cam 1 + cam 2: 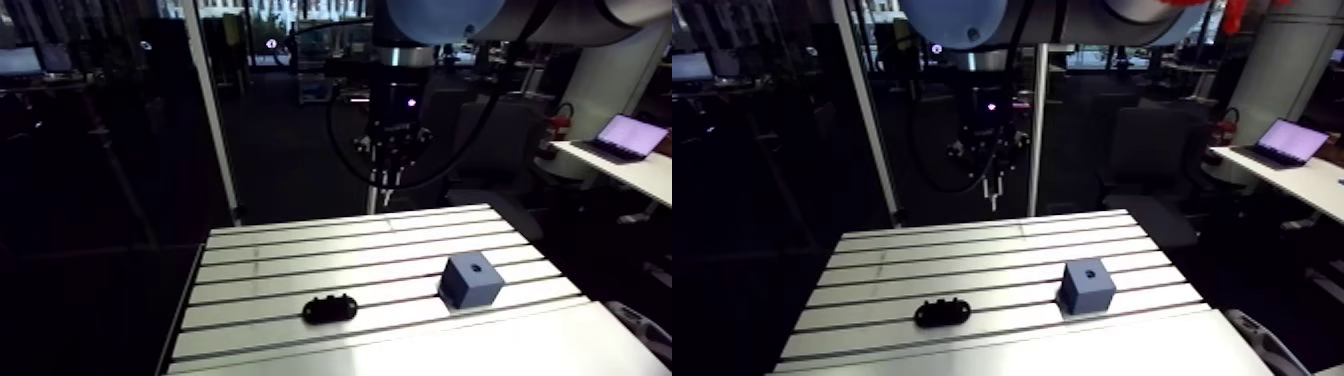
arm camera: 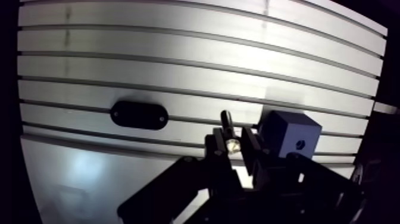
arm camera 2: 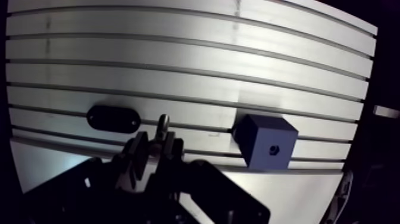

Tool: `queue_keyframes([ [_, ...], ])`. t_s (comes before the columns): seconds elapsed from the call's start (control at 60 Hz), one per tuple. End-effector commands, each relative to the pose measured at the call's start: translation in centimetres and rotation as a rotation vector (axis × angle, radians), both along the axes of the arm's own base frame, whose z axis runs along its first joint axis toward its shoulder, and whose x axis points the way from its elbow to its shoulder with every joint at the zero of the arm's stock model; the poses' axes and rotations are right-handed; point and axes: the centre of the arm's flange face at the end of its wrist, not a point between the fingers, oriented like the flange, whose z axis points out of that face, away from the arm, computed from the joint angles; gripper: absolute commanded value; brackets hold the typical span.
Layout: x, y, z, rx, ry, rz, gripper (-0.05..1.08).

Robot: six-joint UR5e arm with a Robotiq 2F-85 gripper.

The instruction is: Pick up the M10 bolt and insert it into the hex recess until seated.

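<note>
Between my two fingers [image 2: 215, 144] sits the M10 bolt [image 2: 226, 119]. My gripper [image 2: 231, 137] is pinching it. A shiny bit of the bolt shows between the fingers, and its dark stem pokes out ahead of them. So the bolt is in my hand and not on the table.

Well past my fingers, off to one side, stands the blue-grey block [image 2: 290, 128]. It has a small hole [image 2: 300, 143] in one face. I think that hole is the hex recess where the bolt has to go. The bolt's tip is well away from the block and not over the hole, and it touches nothing.

On the other side of my hand lies a black oval piece [image 2: 138, 114], flat on the table [image 2: 178, 71]. It is well apart from the block.

In the arm view I hang high up over the far edge of the table. The block is down on the table, toward the near side, with its hole facing up.

The picking up looks done, so I judge that I am in the carrying step. Next I need to bring the bolt right over the hole, line it up straight, and go down slowly. The hole is small, so my aim must be good. If the bolt is tilted, it may catch on the rim. I should push until it stops, then let go.
</note>
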Motion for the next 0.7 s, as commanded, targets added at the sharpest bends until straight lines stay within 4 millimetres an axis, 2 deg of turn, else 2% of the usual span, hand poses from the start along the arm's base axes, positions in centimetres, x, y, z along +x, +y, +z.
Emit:
queue_keyframes([
  [0.017,-0.9,3.9,3.3,0.011,-0.031,0.236,1.02],
  [0.2,-0.7,8.0,4.4,-0.018,-0.108,0.341,1.01],
  [0.317,-0.8,8.5,4.3,-0.008,-0.131,0.411,1.02],
  [0.383,-1.3,9.2,3.4,0.024,-0.173,0.450,1.02],
  [0.5,-1.3,9.9,2.9,0.053,-0.202,0.450,1.02],
  [0.583,-1.4,11.2,2.1,0.049,-0.221,0.432,1.05],
  [0.7,-1.2,11.4,1.5,0.046,-0.236,0.432,1.07],
])
